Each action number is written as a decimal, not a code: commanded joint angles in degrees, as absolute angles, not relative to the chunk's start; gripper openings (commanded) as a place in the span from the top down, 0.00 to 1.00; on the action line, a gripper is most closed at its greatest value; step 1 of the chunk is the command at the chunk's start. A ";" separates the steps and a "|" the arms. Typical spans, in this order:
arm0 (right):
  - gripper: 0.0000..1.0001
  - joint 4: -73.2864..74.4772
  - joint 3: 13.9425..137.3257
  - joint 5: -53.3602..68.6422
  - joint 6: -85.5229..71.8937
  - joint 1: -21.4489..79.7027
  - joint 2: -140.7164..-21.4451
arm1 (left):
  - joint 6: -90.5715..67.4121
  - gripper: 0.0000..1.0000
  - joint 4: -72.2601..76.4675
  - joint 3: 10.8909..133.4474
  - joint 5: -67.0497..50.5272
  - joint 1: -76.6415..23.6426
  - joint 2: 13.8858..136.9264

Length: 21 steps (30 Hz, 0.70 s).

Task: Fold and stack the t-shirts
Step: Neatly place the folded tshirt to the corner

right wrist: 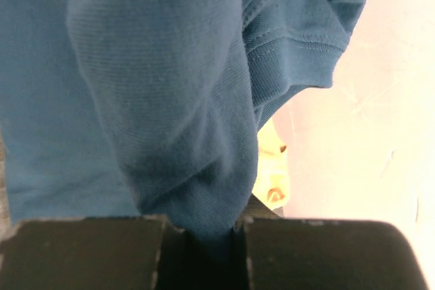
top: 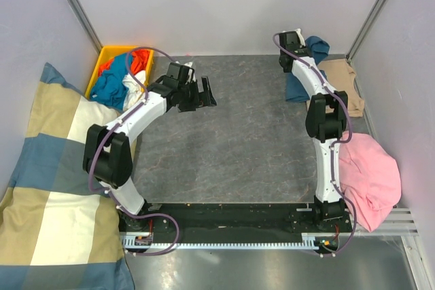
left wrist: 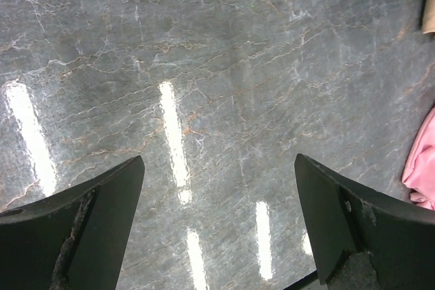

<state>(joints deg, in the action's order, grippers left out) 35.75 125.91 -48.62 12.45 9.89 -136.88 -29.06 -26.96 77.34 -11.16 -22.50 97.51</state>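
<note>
The right gripper (right wrist: 204,225) pinches a fold of the teal shirt (right wrist: 156,86) at the far right corner of the table (top: 238,140) — the rest of it trails onto the tabletop beside the tan shirt (top: 343,83). The left gripper (top: 207,93) hovers over the marble, spread wide. A pink shirt (top: 370,174) lies at the right edge.

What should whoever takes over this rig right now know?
Left end effector: open, empty, over the bare grey marble-look tabletop.
Right end effector: shut on a bunched fold of the dark teal-blue cloth t-shirt, far right.
Tan-beige cloth t-shirt lies folded beside it, near the right wall. Pink cloth garment is heaped at the near right edge. More clothes sit in the yellow plastic bin, far left.
Done: tan-beige t-shirt folded.
Left: spread, fold and stack the other shirts.
</note>
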 commanded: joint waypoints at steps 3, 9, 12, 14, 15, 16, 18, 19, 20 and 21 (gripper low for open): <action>1.00 34.71 126.30 -45.71 15.82 8.88 -132.19 | -29.53 0.00 -24.09 75.94 -14.06 -21.80 99.05; 1.00 35.33 122.61 -46.40 15.73 8.79 -127.19 | -29.97 0.00 -23.38 75.41 -15.03 -21.62 99.14; 1.00 35.33 120.85 -46.32 15.12 7.91 -125.17 | -30.06 0.00 -23.12 74.88 -15.29 -21.53 98.97; 1.00 35.42 119.80 -46.32 14.77 7.30 -124.28 | -30.06 0.00 -22.94 74.45 -15.47 -21.45 98.97; 1.00 35.33 119.45 -46.32 14.68 6.77 -123.58 | -30.15 0.00 -22.77 74.27 -15.64 -21.45 98.79; 1.00 35.33 118.83 -46.23 14.59 6.59 -123.31 | -30.32 0.00 -22.42 73.83 -15.64 -21.36 98.70; 1.00 35.25 118.57 -45.79 14.15 5.81 -122.96 | -30.50 0.00 -22.33 73.48 -15.82 -21.36 98.53; 1.00 35.33 118.39 -45.44 14.06 5.54 -123.05 | -30.50 0.00 -22.32 73.30 -15.73 -21.27 98.35; 1.00 35.33 118.39 -45.44 13.98 5.36 -123.13 | -30.50 0.00 -22.24 73.21 -15.91 -21.27 98.44; 1.00 35.42 118.39 -45.35 13.80 5.10 -123.48 | -30.41 0.00 -22.24 73.13 -16.00 -21.18 98.35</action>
<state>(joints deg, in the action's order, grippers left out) 36.16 118.52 -44.66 14.33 6.42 -126.61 -29.10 -24.67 73.60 -14.13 -21.61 98.98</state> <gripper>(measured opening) 0.099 0.995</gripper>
